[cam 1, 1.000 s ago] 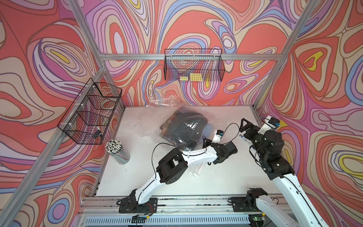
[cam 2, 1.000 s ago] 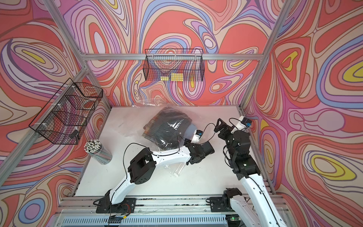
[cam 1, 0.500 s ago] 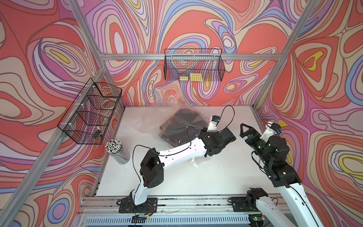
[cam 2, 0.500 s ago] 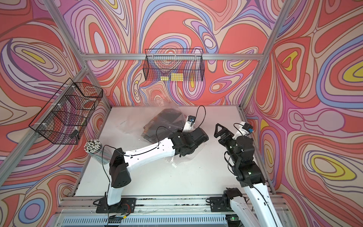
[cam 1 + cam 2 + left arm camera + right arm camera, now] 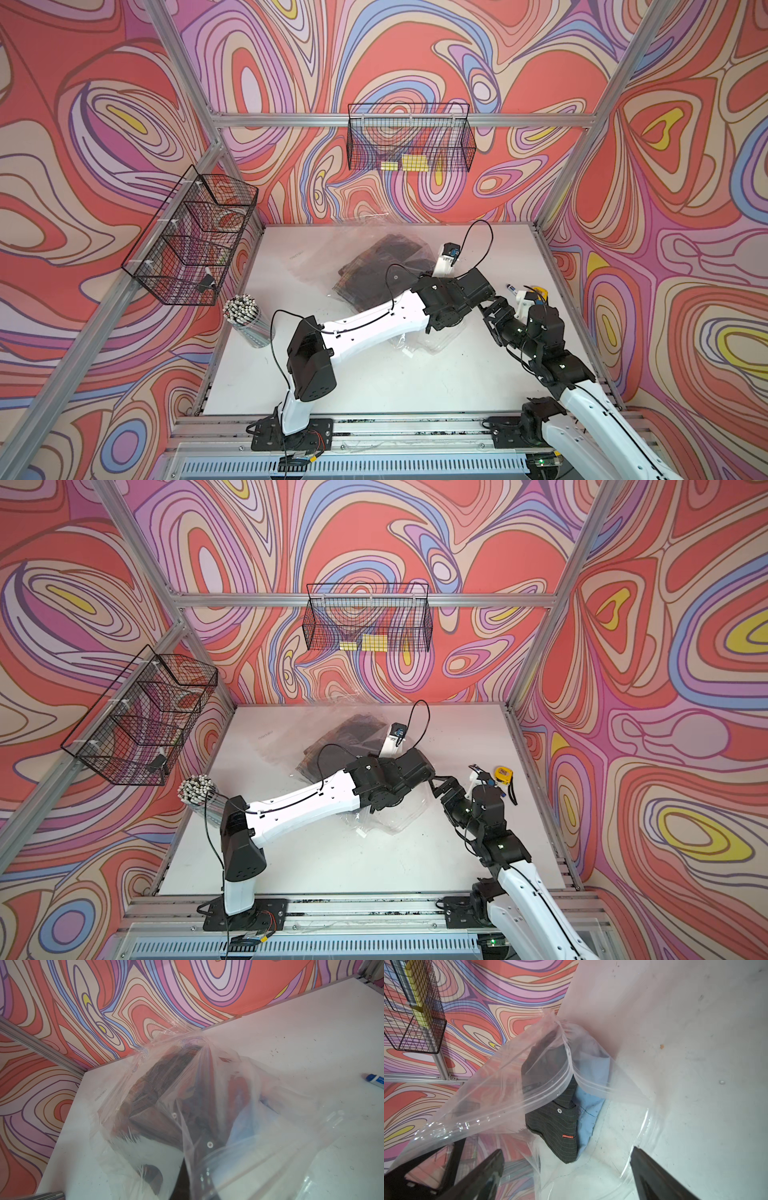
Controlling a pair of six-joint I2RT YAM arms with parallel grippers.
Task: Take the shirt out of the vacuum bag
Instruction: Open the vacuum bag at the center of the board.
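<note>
Left gripper (image 5: 488,299) clenched on the raised upper lip of the vacuum bag (image 5: 500,1093), right gripper (image 5: 566,1151) spread wide at the open mouth, dark shirt (image 5: 556,1126) inside just ahead of its jaws, bag lying on the white table (image 5: 695,1043)

Left arm (image 5: 365,328) stretched across; left end effector (image 5: 440,322) clamped tight; right end effector (image 5: 566,1167) spread wide, just beside.

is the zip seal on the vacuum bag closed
No, the right wrist view shows the vacuum bag mouth gaping, zip strips apart, with the shirt visible inside.
</note>
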